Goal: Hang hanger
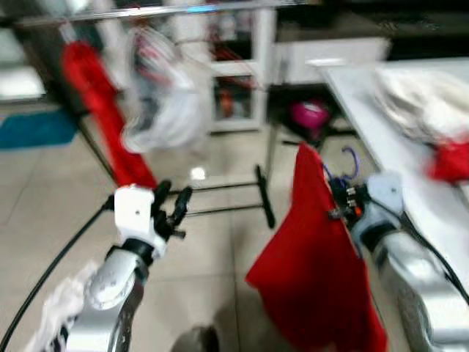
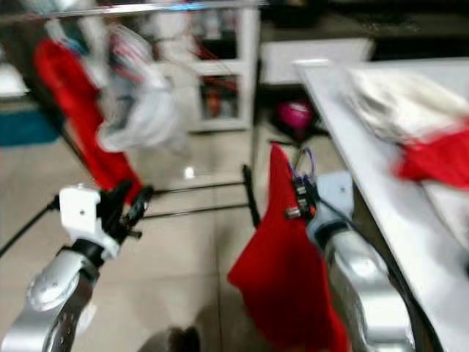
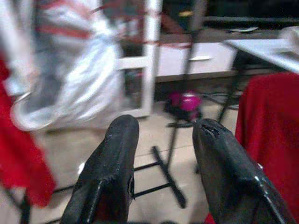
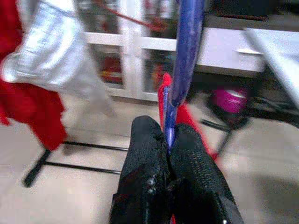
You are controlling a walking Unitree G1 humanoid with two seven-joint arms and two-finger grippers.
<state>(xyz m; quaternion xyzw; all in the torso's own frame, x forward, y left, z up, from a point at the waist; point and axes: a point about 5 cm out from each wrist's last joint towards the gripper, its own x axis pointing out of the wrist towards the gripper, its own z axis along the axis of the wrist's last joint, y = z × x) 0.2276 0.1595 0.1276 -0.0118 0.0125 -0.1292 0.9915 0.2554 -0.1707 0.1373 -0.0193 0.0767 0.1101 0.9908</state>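
The right gripper [image 4: 169, 140] has its jaws pinched on the blue hanger [image 4: 186, 56], whose red garment [image 1: 315, 271] drapes beside the worktop [image 1: 381, 139] edge. The left gripper [image 3: 163, 154], jaws spread, points toward the clothes rack [image 1: 146, 10].

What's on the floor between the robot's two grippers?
Bare tile floor, seen from the head views; the rack's black foot lies just beyond the left gripper and right gripper.

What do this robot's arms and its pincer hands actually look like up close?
Both arms are rounded silver metal. The left gripper has two long black fingers on a white boxy wrist block, with a black cable trailing behind. The right gripper has textured black fingers and a pale wrist housing.
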